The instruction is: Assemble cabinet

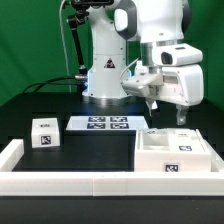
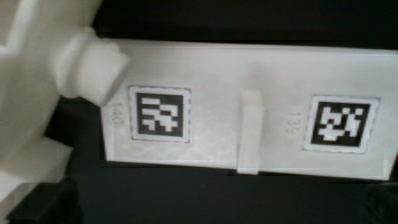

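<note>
The white cabinet box (image 1: 176,155) lies on the black table at the exterior view's right, with a tag on its front face. A small white tagged block (image 1: 42,133) stands at the exterior view's left. My gripper (image 1: 179,120) hangs over the table just behind the box, pointing down. Its fingers show apart there, so they are open. The wrist view looks straight down on a white cabinet panel (image 2: 249,110) bearing two tags, with another white cabinet part (image 2: 50,70) beside it. My fingertips show at the wrist view's bottom corners.
The marker board (image 1: 103,124) lies flat in front of the robot base. Long plain white border rails run along the table's front (image 1: 90,182) and the exterior view's left side (image 1: 10,153). Black cables hang behind the arm.
</note>
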### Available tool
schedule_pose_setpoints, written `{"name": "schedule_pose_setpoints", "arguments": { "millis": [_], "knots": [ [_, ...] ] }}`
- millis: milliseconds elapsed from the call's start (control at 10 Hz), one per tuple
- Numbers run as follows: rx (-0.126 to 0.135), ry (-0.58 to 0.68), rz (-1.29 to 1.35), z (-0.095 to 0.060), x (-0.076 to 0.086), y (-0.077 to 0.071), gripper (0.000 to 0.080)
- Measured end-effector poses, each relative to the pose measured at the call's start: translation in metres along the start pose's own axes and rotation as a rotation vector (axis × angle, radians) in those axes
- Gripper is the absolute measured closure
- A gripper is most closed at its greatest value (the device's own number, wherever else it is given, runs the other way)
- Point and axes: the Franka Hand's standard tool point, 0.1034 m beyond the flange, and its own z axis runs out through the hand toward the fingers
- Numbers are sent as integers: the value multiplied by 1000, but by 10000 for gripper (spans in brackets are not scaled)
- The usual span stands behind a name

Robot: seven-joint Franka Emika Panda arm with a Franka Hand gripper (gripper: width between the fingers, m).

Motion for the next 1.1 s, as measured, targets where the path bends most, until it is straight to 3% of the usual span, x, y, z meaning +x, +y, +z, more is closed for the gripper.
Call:
{"name": "schedule_pose_setpoints", "arguments": {
  "millis": [1100],
  "knots": [
    [44,38,41,25,-6,-15,2]
  ]
}}
